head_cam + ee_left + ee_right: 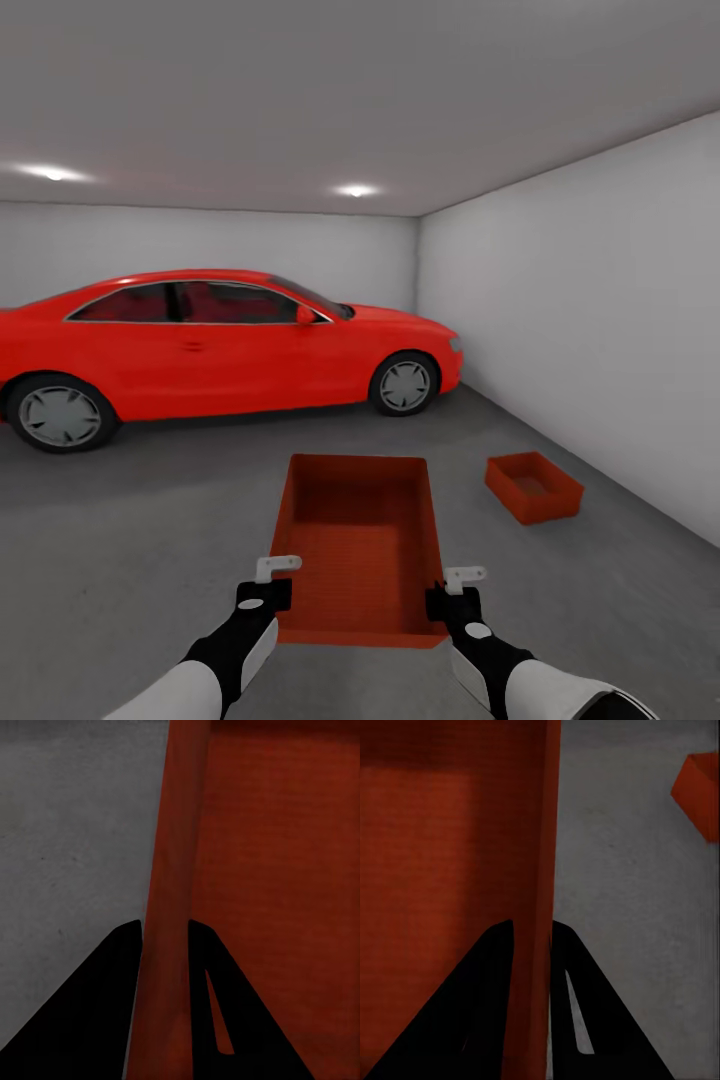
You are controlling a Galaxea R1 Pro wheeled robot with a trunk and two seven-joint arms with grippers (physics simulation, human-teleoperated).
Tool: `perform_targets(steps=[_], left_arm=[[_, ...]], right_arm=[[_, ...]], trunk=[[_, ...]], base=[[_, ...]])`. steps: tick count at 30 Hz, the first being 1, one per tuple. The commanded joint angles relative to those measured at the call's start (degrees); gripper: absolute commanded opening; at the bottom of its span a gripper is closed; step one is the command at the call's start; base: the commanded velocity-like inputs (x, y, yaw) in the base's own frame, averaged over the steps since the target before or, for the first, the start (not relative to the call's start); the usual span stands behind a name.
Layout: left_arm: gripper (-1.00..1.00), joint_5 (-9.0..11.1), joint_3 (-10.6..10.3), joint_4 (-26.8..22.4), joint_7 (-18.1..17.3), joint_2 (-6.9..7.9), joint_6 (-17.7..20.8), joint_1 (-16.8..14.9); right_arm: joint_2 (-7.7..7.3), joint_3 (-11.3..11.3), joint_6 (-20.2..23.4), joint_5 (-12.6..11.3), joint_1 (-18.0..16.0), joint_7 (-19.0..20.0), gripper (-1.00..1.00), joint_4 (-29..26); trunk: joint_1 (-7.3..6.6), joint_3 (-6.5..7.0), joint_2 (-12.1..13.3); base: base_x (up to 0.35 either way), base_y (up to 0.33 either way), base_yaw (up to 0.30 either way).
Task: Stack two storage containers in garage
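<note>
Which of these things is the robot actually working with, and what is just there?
Part of the job:
- orange-red open plastic bin, held by left gripper and right gripper
- second matching bin on dark grey concrete floor

Just there:
- shiny red car
- plain white walls

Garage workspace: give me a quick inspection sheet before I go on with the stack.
Surface: dark grey concrete floor, no marks that matter.
Job's things: one container is carried in front of the robot, open side up and empty; the second container sits on the floor ahead to the right, near the white wall.
Clutter: nothing seen.
Grippers: left gripper is clamped over the carried container's left wall; right gripper is clamped over its right wall.
Cables: nothing seen.
Surroundings: red car parked ahead to the left, two ceiling lights on.
</note>
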Motion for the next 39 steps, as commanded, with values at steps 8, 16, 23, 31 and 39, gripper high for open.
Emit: perform_targets(steps=[8,16,23,31,39], left_arm=[[-1.0,-1.0,1.4,-2.0,0.5,0.23,0.3,-0.1],[-1.0,-0.9,1.5,-2.0,0.5,0.23,0.3,-0.1],[-1.0,-1.0,1.5,-2.0,0.5,0.23,0.3,-0.1],[-1.0,-0.9,1.5,-2.0,0.5,0.23,0.4,-0.1],[-1.0,-0.9,1.6,-2.0,0.5,0.23,0.4,-0.1]], right_arm=[[0.0,-0.4,-0.1,-0.7,0.0,0.1,-1.0,0.1],[0.0,-0.4,-0.1,-0.7,0.0,0.1,-1.0,0.1],[0.0,-0.4,-0.1,-0.7,0.0,0.1,-1.0,0.1],[0.0,-0.4,-0.1,-0.7,0.0,0.1,-1.0,0.1],[0.0,-0.4,-0.1,-0.7,0.0,0.1,-1.0,0.1]], trunk=[[0.04,-0.1,-0.1],[0.04,-0.1,-0.1],[0.04,-0.1,-0.1],[0.04,-0.1,-0.1],[0.04,-0.1,-0.1]], base=[[0.322,0.0,-0.286],[0.321,0.016,-0.286],[0.322,0.097,-0.146],[0.322,0.128,-0.008],[0.322,0.138,0.0]])
